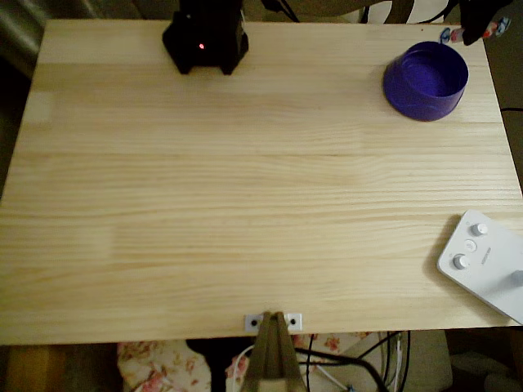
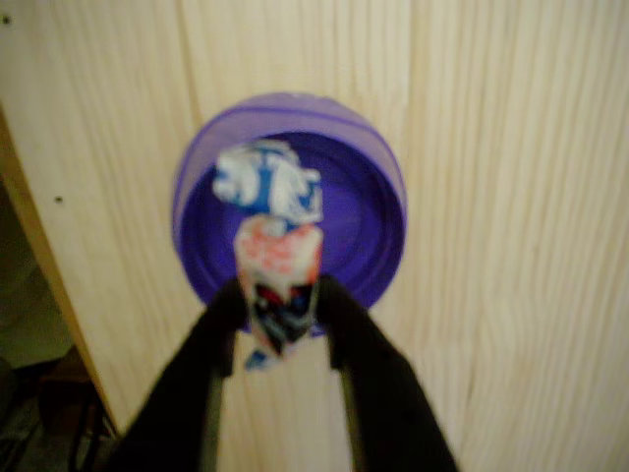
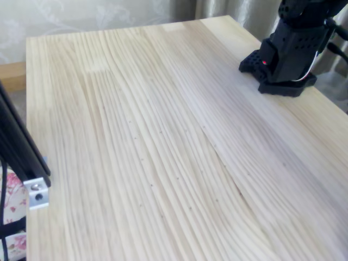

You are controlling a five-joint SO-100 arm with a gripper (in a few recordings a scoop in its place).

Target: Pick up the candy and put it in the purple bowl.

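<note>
In the wrist view my gripper (image 2: 280,305) is shut on the candy (image 2: 277,258), a small wrapped sweet with a pinkish-red and dark middle and a twisted blue-white end pointing away from me. The purple bowl (image 2: 383,202) lies directly below it, and the candy hangs in the air over the bowl's near part. In the overhead view the purple bowl (image 1: 426,80) stands at the table's far right corner. There my gripper (image 1: 474,33) shows at the top right edge, above and just behind the bowl, with the candy (image 1: 448,35) sticking out on either side of it.
The arm's black base (image 1: 205,38) sits at the table's far edge, also visible in the fixed view (image 3: 285,57). A white device with round knobs (image 1: 482,261) lies at the right edge of the table. A metal bracket (image 1: 273,322) is clamped at the near edge.
</note>
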